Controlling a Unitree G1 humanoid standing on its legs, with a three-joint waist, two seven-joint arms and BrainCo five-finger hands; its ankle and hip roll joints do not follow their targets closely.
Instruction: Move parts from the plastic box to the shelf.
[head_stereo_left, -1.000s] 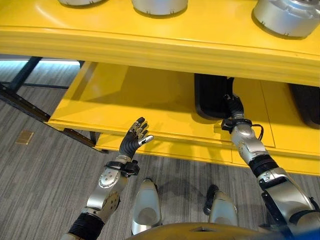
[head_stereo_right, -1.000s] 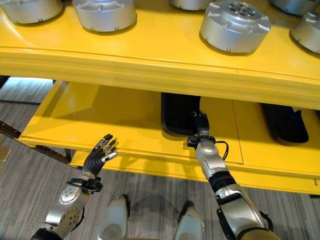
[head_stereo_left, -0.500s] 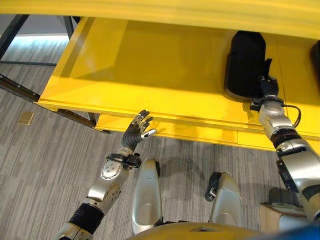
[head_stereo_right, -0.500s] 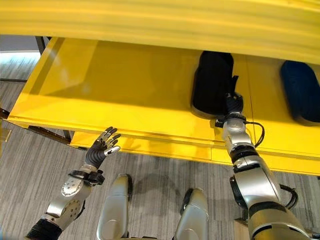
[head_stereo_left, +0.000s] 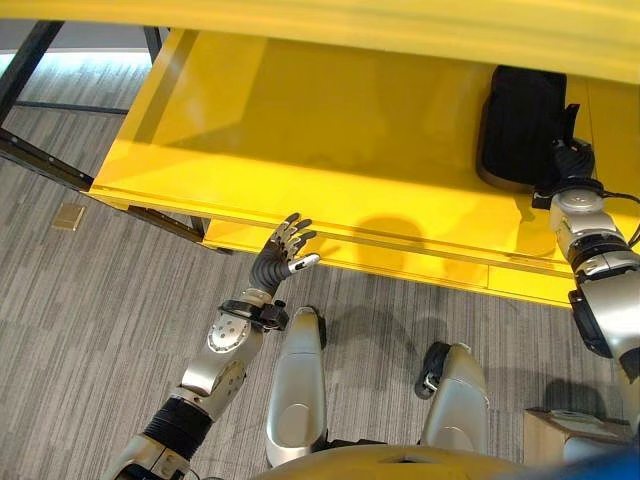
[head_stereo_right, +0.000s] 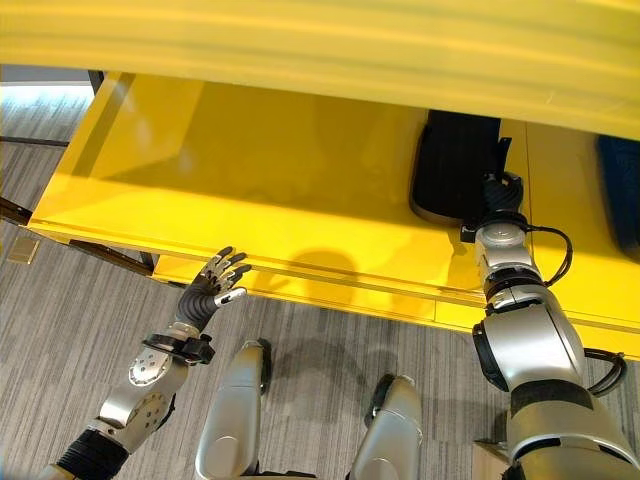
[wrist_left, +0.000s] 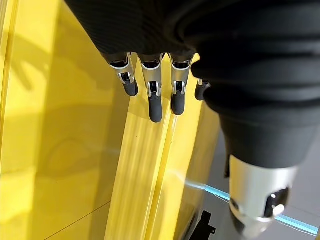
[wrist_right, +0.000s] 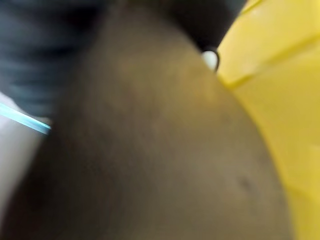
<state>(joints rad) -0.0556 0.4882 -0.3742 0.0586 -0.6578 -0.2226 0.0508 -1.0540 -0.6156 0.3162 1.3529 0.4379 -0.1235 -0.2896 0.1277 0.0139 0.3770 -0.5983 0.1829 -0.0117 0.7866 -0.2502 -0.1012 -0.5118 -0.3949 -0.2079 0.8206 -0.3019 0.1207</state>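
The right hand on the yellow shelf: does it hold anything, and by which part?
It cannot be told. The right hand lies against the near end of the black part on the yellow shelf, but its fingers are hidden.

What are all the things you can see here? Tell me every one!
Shelves: at least two, yellow, wide flat boards, one above the other.
Black part: one, black, lying on the shelf at its right side.
Blue thing: one, dark blue, on the shelf at the far right edge.
Floor: grey carpet, below the shelf.
Left hand: fingers straight, empty, in front of the shelf's edge.
Right hand: at the black part; fingers unclear.
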